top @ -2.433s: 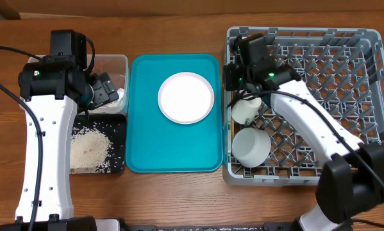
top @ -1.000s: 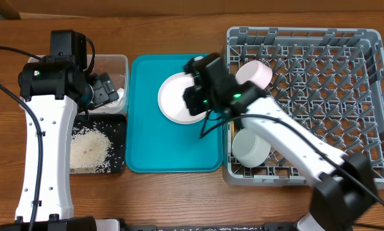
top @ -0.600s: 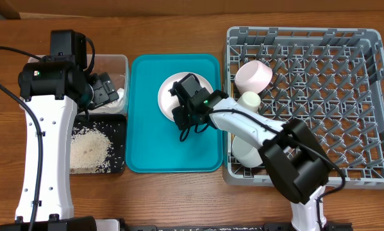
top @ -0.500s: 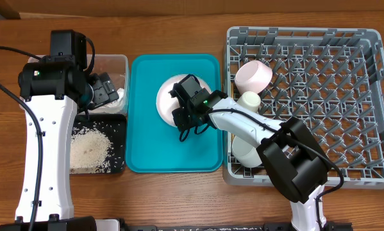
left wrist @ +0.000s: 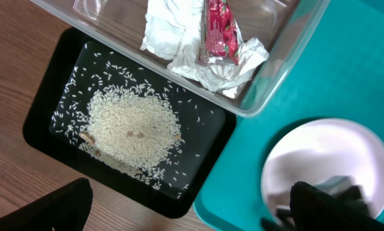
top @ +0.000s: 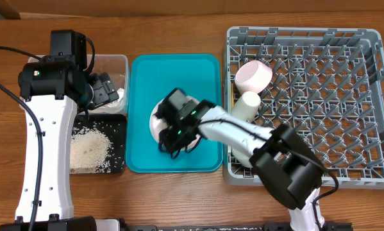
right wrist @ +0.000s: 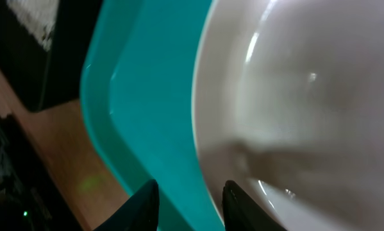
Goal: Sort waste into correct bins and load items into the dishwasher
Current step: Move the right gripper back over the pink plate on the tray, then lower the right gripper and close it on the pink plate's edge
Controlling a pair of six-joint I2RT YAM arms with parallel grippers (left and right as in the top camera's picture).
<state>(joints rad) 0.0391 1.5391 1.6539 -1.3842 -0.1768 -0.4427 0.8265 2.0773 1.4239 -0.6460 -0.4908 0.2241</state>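
Overhead: right gripper sits over the plate on the teal tray, fingers part-spread at the rim; no grip confirmed (likely working it toward the tray lip to get under the edge). Left gripper hangs fully spread over the black tray of rice, idle. Pink cup and white cup are already in the rack.

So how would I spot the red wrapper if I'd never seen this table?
Find the teal tray in the middle; the clear tub sits at its left, far end. Inside, the red wrapper lies on crumpled white tissue. It is the only red thing there.
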